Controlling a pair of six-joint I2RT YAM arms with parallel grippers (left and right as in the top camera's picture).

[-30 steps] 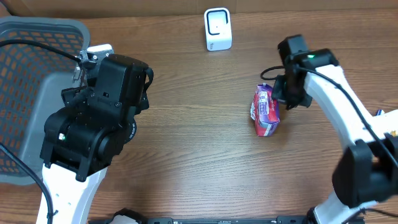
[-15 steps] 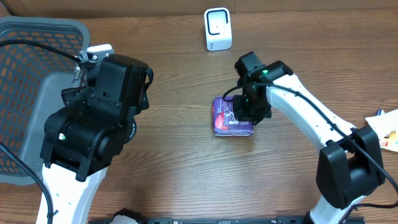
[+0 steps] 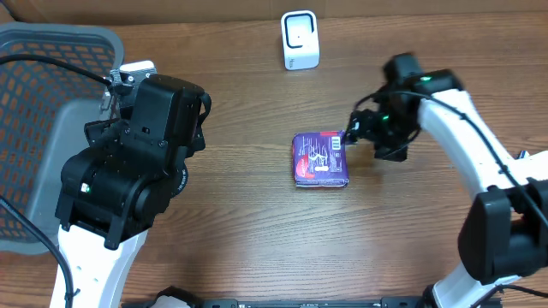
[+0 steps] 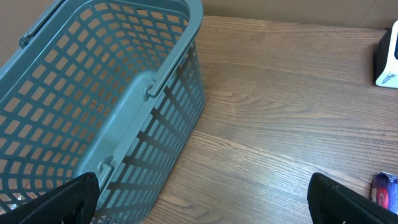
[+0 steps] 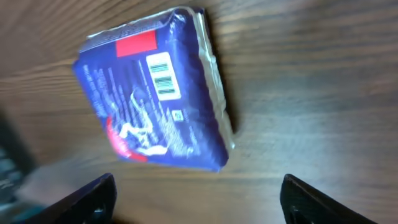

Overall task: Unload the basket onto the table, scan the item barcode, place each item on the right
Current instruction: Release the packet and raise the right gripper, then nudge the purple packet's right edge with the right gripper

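Out in the middle of the tabletop (image 3: 248, 205) the packet (image 3: 321, 159) lies flat, barcode (image 5: 163, 76) facing up, bare wood off every edge. My right gripper (image 3: 351, 137) hovers just beside its far right corner, jaws spread wide, nothing in them. Scanner (image 3: 300, 39) stands near the far edge, well apart from the packet, open wood between. Left gripper (image 4: 202, 193) is wide and empty too, with the basket (image 3: 51, 38) close beside it along the left edge.

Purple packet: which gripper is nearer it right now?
Right. The right gripper hangs open just right of the purple packet; the left gripper is far to its left, by the basket.
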